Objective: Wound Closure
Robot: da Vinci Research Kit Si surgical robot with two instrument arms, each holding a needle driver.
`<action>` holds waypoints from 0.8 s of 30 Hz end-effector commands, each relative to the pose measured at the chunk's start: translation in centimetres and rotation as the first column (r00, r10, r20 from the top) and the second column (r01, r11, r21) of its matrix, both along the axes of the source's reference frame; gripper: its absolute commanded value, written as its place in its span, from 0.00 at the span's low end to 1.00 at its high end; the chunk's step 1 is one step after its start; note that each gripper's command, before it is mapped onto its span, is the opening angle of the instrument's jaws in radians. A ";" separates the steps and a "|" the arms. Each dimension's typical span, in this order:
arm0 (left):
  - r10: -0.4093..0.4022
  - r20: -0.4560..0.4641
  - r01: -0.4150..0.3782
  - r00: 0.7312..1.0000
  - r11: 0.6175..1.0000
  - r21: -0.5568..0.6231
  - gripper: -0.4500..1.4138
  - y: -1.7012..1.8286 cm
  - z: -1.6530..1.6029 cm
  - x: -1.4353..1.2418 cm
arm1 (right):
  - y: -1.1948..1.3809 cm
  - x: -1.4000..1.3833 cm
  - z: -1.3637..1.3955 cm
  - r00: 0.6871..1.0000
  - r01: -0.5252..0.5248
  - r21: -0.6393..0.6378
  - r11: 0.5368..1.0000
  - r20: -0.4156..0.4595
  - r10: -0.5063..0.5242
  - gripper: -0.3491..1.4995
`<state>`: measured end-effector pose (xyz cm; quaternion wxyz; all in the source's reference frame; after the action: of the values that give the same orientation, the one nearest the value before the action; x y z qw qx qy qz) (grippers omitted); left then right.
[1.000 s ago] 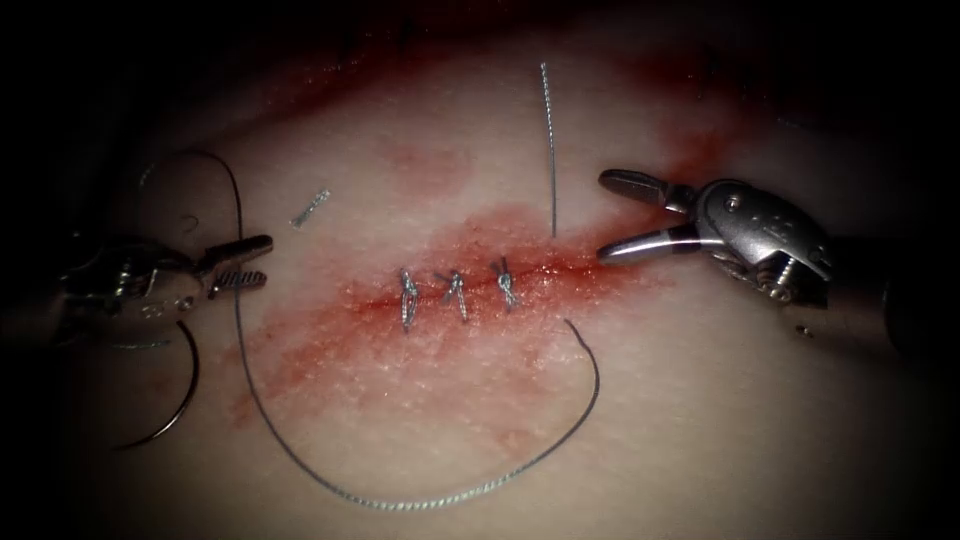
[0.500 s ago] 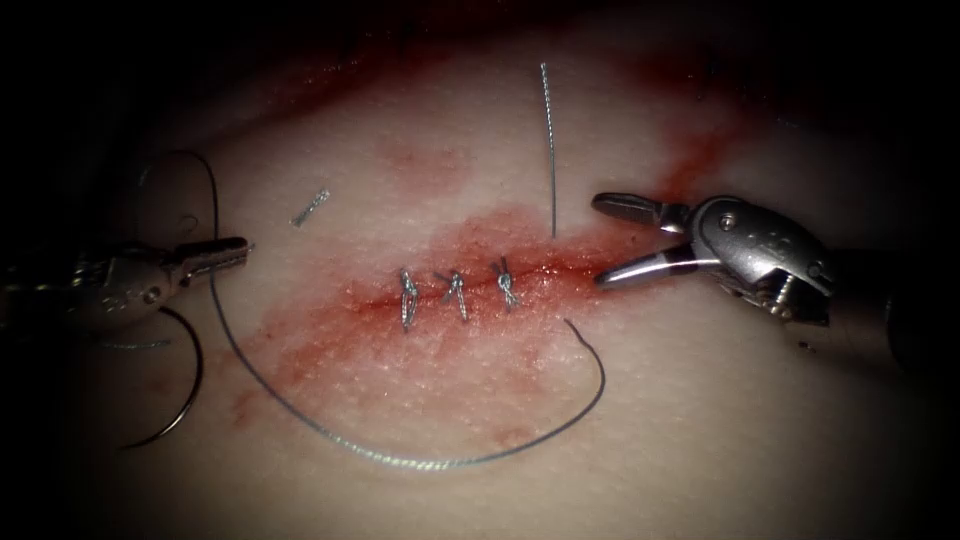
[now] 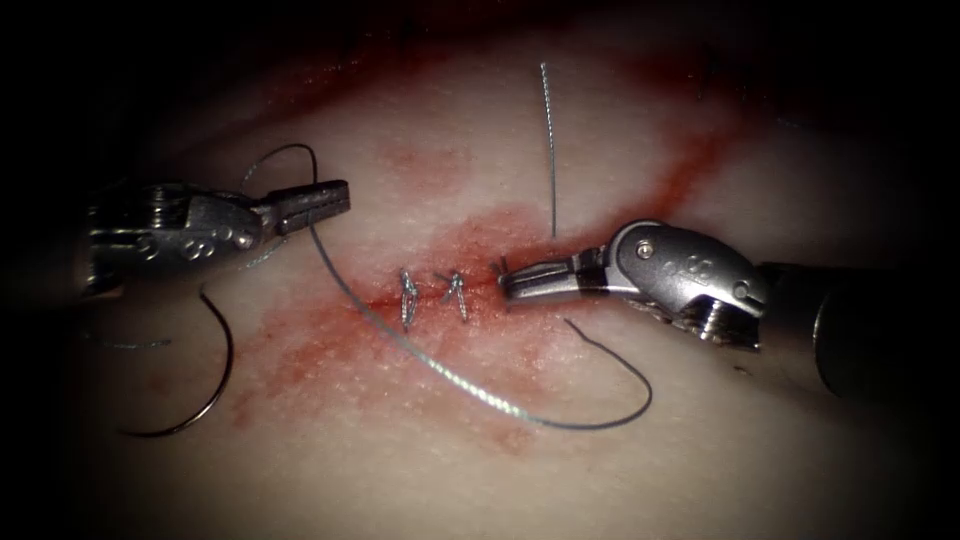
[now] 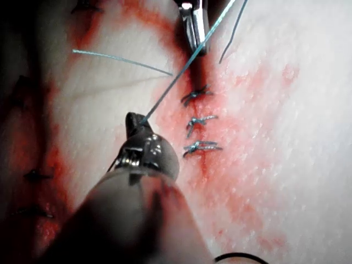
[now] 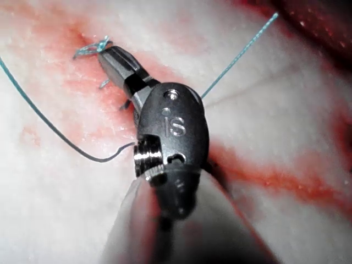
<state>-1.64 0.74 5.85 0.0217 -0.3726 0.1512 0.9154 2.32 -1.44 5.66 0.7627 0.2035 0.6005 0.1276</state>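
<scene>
My left tool stands left of the cut, jaws shut on the thread. That thread slants down to the right, loops back and enters the tissue below the cut's right end. In the left wrist view the thread leaves the left tool's tip. My right tool is shut with its tips at the rightmost knot; I cannot tell whether thread is pinched. The curved needle lies free on the tissue at the far left, held by neither tool.
Two more tied stitches cross the cut left of the right tool. A straight thread tail rises from the cut's right end. Red fluid stains the tissue around the cut. A short thread scrap lies at the far left.
The right tool's jaws closed as it moved left and down onto the rightmost knot. The left tool rose and moved right with the thread, drawing the low loop flatter and rightward.
</scene>
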 end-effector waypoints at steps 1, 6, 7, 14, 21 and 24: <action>-0.063 -0.013 0.063 0.998 0.998 -0.004 0.00 0.02 0.10 -0.10 | -0.03 0.15 -0.05 1.000 0.005 -0.004 1.000 -0.011 -0.005 0.00; -0.157 -0.021 0.157 0.987 0.988 0.006 0.00 0.10 0.25 -0.28 | -0.06 0.30 -0.19 0.999 0.021 -0.012 1.000 -0.030 -0.022 0.00; -0.163 -0.025 0.163 0.986 0.987 0.002 0.00 0.10 0.28 -0.34 | -0.07 0.34 -0.20 0.999 0.024 -0.012 1.000 -0.033 -0.024 0.00; -0.190 -0.042 0.189 0.981 0.982 -0.024 0.00 0.09 0.50 -0.60 | -0.08 0.59 -0.35 0.997 0.025 -0.032 0.999 -0.076 -0.028 0.00; -0.209 -0.041 0.207 0.977 0.978 -0.039 0.00 0.02 0.71 -0.69 | 0.11 0.63 -0.65 0.983 -0.087 -0.057 0.995 -0.165 0.076 0.00; -0.213 -0.032 0.212 0.976 0.977 -0.037 0.00 0.00 0.77 -0.71 | 0.19 0.62 -0.74 0.971 -0.151 -0.059 0.987 -0.196 0.137 0.00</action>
<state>-2.30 0.73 6.57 0.1114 -0.3368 0.2078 0.9116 2.85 -1.23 4.86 0.6959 0.1374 0.6903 0.1426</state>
